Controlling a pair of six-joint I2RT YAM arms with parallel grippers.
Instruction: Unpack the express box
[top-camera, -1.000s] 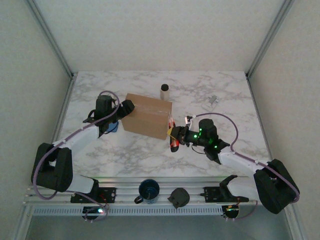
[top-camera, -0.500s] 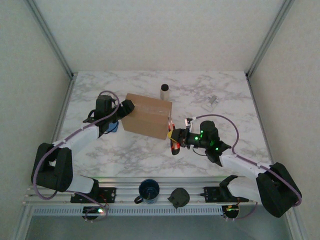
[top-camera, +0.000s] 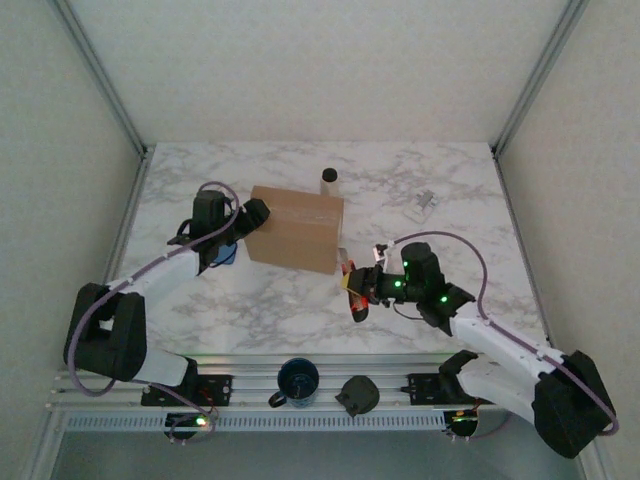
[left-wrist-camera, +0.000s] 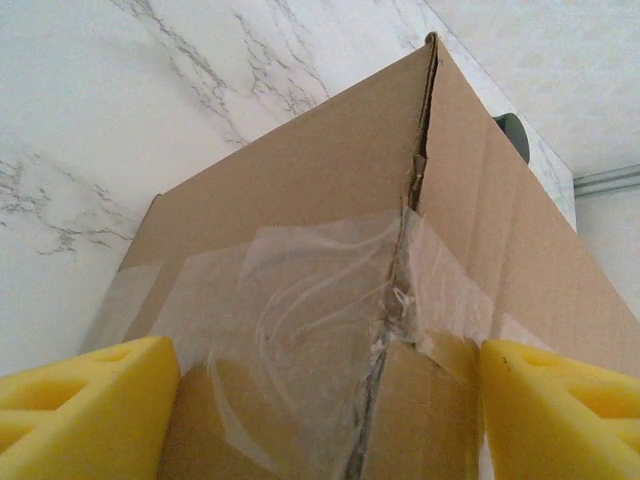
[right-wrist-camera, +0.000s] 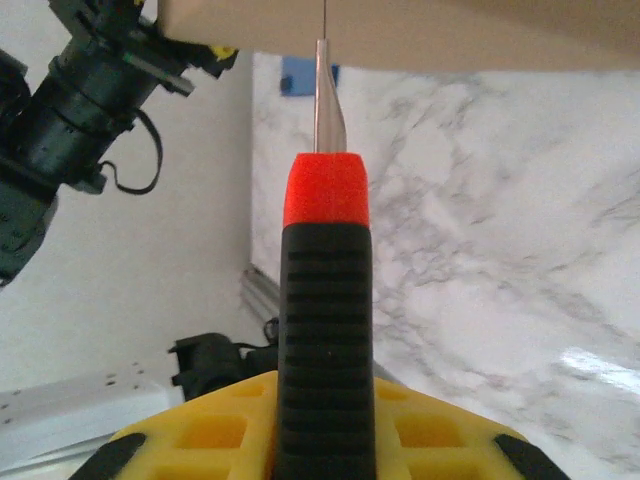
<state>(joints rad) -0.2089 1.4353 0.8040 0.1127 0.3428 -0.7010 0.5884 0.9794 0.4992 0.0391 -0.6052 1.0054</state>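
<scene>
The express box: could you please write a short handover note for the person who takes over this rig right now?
Left gripper: open, jaws wide at the left end of the express box; I cannot tell whether the pads press it.
Right gripper: shut on the knife, blade pointing at the box's right end, tip at its edge.
Box: mid-table, flaps closed, cut clear tape across the seam.
Done: knife in hand, tape cut.
Left: put the knife down, open the flaps, take out the contents.
</scene>
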